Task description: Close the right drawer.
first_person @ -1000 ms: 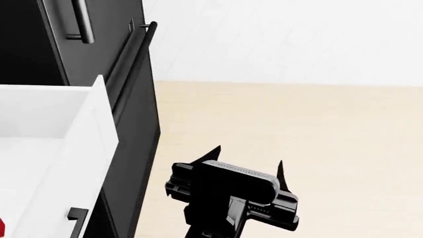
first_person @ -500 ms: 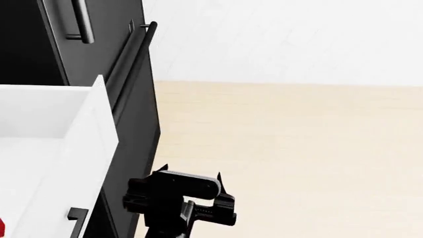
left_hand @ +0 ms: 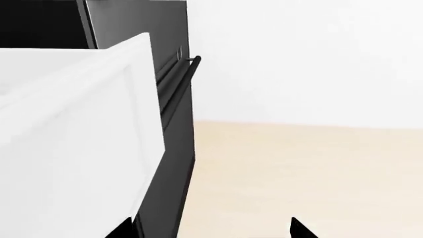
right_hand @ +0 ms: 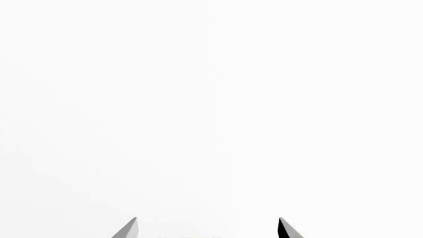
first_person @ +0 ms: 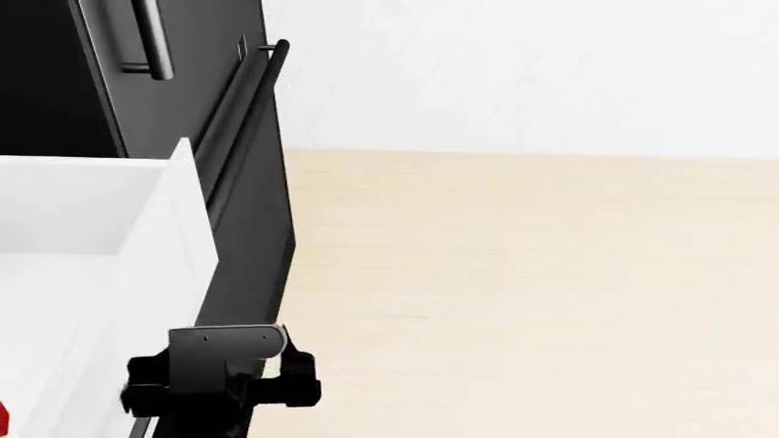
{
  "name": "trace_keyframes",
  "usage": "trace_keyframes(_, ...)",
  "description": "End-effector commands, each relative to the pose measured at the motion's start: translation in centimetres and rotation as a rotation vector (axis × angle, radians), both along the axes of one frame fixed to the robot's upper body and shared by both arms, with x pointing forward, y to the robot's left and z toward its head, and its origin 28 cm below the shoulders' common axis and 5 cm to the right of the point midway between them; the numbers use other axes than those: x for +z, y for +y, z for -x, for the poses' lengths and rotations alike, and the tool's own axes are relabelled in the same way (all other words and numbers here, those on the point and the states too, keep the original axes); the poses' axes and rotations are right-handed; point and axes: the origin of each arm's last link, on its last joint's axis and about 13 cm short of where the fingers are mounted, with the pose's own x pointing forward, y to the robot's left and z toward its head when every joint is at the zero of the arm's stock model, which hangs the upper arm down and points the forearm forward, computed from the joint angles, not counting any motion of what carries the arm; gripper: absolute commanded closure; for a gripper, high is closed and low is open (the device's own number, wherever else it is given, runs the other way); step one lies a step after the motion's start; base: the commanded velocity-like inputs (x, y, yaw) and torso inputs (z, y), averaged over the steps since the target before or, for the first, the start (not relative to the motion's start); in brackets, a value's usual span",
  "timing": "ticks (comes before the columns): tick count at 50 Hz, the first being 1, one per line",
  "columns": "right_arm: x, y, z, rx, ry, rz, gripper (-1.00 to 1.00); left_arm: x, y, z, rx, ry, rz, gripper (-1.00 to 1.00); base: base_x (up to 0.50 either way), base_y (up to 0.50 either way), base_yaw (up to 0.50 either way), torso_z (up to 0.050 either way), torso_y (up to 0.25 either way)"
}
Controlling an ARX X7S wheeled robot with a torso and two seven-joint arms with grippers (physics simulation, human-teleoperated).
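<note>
— How was the left gripper [left_hand: 208, 233] found?
— Its two dark fingertips [left_hand: 298, 229] were held well apart, with nothing gripped between them. In the head view its black body was seen set against the front of the right drawer [first_person: 146, 274], at that front's outer edge.
— And the right gripper [right_hand: 206, 230]?
— Its jaws were likewise spread and empty. Its place relative to the drawer could not be told.

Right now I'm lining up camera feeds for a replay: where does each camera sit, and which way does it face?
Left wrist: on the left arm, facing the right drawer and the black panel; the left gripper tips show.
Head: looks forward and down on that same drawer and panel; the left gripper shows beside the drawer.
Right wrist: on the right arm, facing plain white only; the right gripper tips show.
</note>
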Motion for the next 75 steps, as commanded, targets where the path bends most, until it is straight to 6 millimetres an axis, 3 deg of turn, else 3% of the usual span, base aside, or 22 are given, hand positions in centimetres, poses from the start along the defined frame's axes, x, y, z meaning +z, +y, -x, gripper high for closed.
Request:
trace_keyframes(1,-0.2,0.6,-1.1,0.036,0.007,0.013,-1.0,-1.4,4.2,0.2,0.134,0.038,-0.003,-1.0,0.0,0.0,0.0,0.0,0.0)
trace_keyframes(13,-0.6,1.1,-1.3,0.06,0.02,0.024,-1.0,-1.9,9.6,0.6,0.335,0.073,-0.061,-1.0,0.0,0.0,0.0,0.0,0.0)
trace_keyframes(22,-1.2,1.7,-3.0,0.09,0.035,0.039,-1.0,-2.7,12.9,1.8,0.417,0.099,0.006,-1.0,0.0,0.0,0.0,0.0,0.0)
trace_keyframes(23,-1.3,1.6,-3.3,0.091,0.038,0.036,-1.0,-2.9,13.7,2.1,0.462,0.107,0.008,-1.0,0.0,0.0,0.0,0.0,0.0)
trace_keyframes(24,-1.8,2.3,-4.9,0.123,0.051,0.056,-1.0,-2.4,18.1,3.0,0.699,0.108,0.084,-1.0,0.0,0.0,0.0,0.0,0.0)
trace_keyframes(32,-1.8,2.8,-5.9,0.169,0.043,0.055,-1.0,-2.1,20.8,3.9,0.804,0.093,0.105,-1.0,0.0,0.0,0.0,0.0,0.0)
trace_keyframes(34,-2.0,2.9,-6.7,0.178,0.046,0.06,-1.0,-2.3,22.1,4.7,0.835,0.085,0.111,-1.0,0.0,0.0,0.0,0.0,0.0)
trace_keyframes(38,-1.9,3.0,-6.3,0.182,0.046,0.061,-1.0,-2.5,25.3,7.0,0.959,0.053,0.163,-1.0,0.0,0.0,0.0,0.0,0.0)
trace_keyframes(42,-1.8,3.0,-5.8,0.18,0.043,0.061,-1.0,-2.3,27.1,8.1,1.013,0.032,0.184,-1.0,0.0,0.0,0.0,0.0,0.0)
trace_keyframes(47,-1.5,3.0,-5.5,0.178,0.036,0.061,-1.0,-1.3,27.9,7.6,1.034,0.023,0.179,-1.0,0.0,0.0,0.0,0.0,0.0)
trace_keyframes(51,-1.6,3.1,-5.5,0.182,0.036,0.063,-1.0,-1.5,29.6,9.4,1.139,0.005,0.218,-1.0,0.0,0.0,0.0,0.0,0.0)
trace_keyframes(70,-1.5,3.2,-5.6,0.186,0.032,0.068,-1.0,-1.4,29.6,9.5,1.208,-0.077,0.224,-1.0,0.0,0.0,0.0,0.0,0.0)
trace_keyframes(75,-1.9,3.2,-7.0,0.19,0.038,0.078,-1.0,-1.1,28.6,8.3,1.17,-0.082,0.198,-1.0,0.0,0.0,0.0,0.0,0.0)
